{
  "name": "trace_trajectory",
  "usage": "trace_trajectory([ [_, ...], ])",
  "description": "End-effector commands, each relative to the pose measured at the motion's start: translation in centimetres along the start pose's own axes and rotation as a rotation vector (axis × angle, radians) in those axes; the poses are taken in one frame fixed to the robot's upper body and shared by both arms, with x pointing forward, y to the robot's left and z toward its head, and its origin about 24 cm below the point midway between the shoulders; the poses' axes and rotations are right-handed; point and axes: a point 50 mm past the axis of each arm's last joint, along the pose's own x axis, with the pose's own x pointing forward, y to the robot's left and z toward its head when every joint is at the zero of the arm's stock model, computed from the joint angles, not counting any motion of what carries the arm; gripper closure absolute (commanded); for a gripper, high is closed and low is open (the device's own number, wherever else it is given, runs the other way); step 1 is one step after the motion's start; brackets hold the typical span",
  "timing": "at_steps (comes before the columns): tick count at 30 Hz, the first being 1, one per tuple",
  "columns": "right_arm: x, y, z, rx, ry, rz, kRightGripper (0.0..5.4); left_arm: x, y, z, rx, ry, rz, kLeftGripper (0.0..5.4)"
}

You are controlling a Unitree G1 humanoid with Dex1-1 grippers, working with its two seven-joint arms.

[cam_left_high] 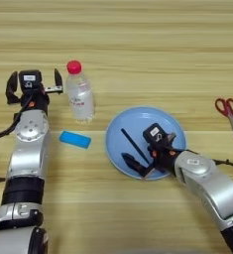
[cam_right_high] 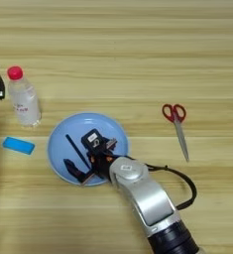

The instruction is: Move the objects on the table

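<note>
In the left eye view, the table (cam_left_high: pixel 138 44) fills the frame: light wood with horizontal plank grain lines. A round, smooth blue plate (cam_left_high: pixel 138 121) lies right of centre. A thin black stick (cam_left_high: pixel 134 146) lies slanted on it, shorter than the plate is wide. A small clear plastic water bottle (cam_left_high: pixel 80 94) with a red cap stands upright on the wood, up and left of the plate. A flat blue rectangular block (cam_left_high: pixel 75 139) lies in front of the bottle, left of the plate, nearer the bottle. Red-handled scissors (cam_left_high: pixel 230 116) show at the right edge. The left gripper (cam_left_high: pixel 34 83) sits just left of the bottle, its two black fingers spread apart, one beside the bottle's shoulder; whether it touches is unclear. The right gripper (cam_left_high: pixel 144 161) reaches over the plate's near side, fingers apart, close to the stick's lower end without clamping it.

In the right eye view, the same wood shows further right, and the scissors (cam_right_high: pixel 176 123) lie whole, blades closed, well apart from the plate (cam_right_high: pixel 83 124). Only one left finger shows at the left edge, beside the bottle (cam_right_high: pixel 24 99). The stick (cam_right_high: pixel 77 149) remains inside the plate.
</note>
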Motion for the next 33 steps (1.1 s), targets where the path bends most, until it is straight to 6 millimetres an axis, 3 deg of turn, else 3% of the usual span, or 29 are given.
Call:
trace_trajectory([
  [1, 0.0, 0.3, -3.0, 0.055, 0.145, 0.008, 0.0, -0.1, -0.1, -0.1, -0.004, 0.01, 0.001, 0.04],
  [8, 0.1, 0.3, -3.3, 0.05, 0.165, 0.009, 0.0, -0.1, -0.1, -0.1, -0.004, 0.01, 0.001, 0.04],
  [33, 0.3, 0.7, -4.3, 0.025, 0.221, 0.024, 2.45, -0.1, -0.1, -0.1, -0.006, 0.009, 0.001, 0.0],
])
